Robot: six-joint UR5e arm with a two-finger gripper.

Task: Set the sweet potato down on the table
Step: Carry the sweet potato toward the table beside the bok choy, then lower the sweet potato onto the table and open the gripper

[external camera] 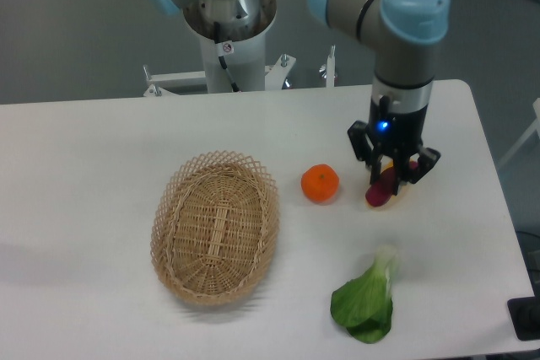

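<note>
The sweet potato [377,195] is a small dark reddish-purple tuber, tilted, over the right of the white table [84,149]. My gripper [393,181] points down at a slight tilt over it with its fingers on either side of the tuber's upper end and looks shut on it. The tuber's lower end sticks out below the fingers, well above the tabletop. A bit of yellow-orange vegetable [398,183] shows between the fingers behind it, mostly hidden.
A round orange [321,184] lies just left of the gripper. An oval wicker basket [216,227] stands at the centre left. A green leafy vegetable [366,299] lies near the front edge. The arm's base [229,31] stands at the back.
</note>
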